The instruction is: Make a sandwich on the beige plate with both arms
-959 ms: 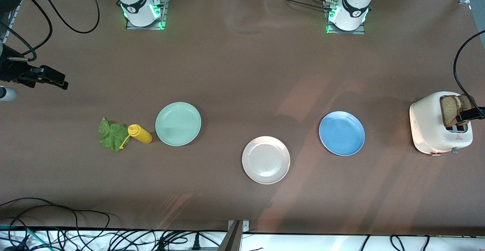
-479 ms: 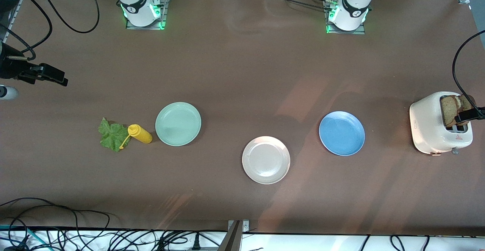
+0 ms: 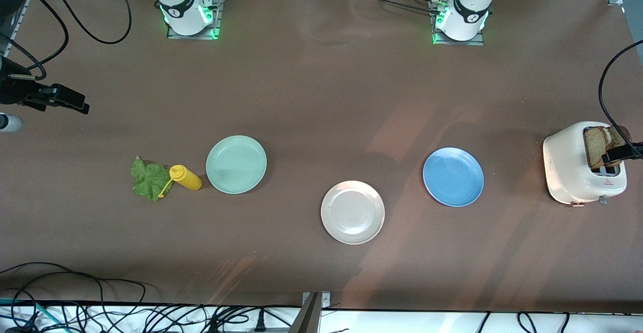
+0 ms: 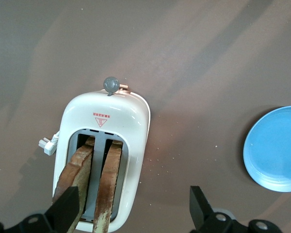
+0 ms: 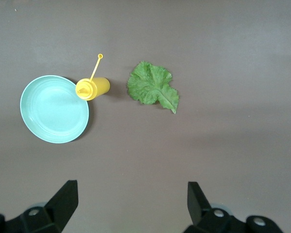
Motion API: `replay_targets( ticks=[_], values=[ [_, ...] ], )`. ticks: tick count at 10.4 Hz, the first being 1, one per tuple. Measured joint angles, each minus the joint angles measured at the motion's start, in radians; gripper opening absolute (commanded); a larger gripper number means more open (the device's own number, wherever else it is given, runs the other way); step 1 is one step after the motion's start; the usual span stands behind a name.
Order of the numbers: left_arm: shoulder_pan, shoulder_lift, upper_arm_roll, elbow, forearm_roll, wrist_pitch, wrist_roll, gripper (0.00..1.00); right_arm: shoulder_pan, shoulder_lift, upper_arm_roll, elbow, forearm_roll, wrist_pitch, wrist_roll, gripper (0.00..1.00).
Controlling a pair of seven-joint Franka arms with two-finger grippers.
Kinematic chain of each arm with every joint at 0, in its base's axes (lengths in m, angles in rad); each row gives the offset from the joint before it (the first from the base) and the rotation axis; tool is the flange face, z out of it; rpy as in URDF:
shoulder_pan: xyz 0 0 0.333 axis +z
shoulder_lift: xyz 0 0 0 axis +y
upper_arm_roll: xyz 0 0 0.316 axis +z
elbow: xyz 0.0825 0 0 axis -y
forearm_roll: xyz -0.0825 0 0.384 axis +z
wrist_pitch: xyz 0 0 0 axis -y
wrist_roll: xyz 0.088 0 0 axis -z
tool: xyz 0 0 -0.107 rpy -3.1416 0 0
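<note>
Your left end effector hangs over the toaster at the left arm's end of the tabletop, fingers spread wide and holding nothing. In the left wrist view one finger overlaps the outer toast slice; you can't tell if it touches. The second slice stands in the other slot, both upright in the toaster.

Your right end effector is up over the right arm's end of the tabletop, near that edge, fingers wide apart, nothing gripped. It waits there.

The beige plate sits bare about mid-tabletop, closer to the front camera's edge than the other two plates. The blue plate lies beside it toward the left arm's end, apart from it. The green plate lies toward the right arm's end, well apart from the beige one.

The yellow bottle stands upright just beside the green plate, its cap strap over the lettuce leaf, which lies flat on the tabletop on the bottle's right-arm-end side.
</note>
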Motion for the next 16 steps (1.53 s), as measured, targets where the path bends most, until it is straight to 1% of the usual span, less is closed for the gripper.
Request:
replay_targets(
  ticks=[14,16],
  values=[
    [-0.002,-0.002,0.0,0.001,0.0,-0.001,-0.001,1.0,-0.006,0.001,-0.003,0.0,0.0,-0.008,0.0,1.0],
    [-0.003,-0.005,-0.002,0.005,0.0,-0.019,-0.001,1.0,-0.006,0.001,-0.004,0.0,0.0,-0.008,0.0,1.0]
  ],
)
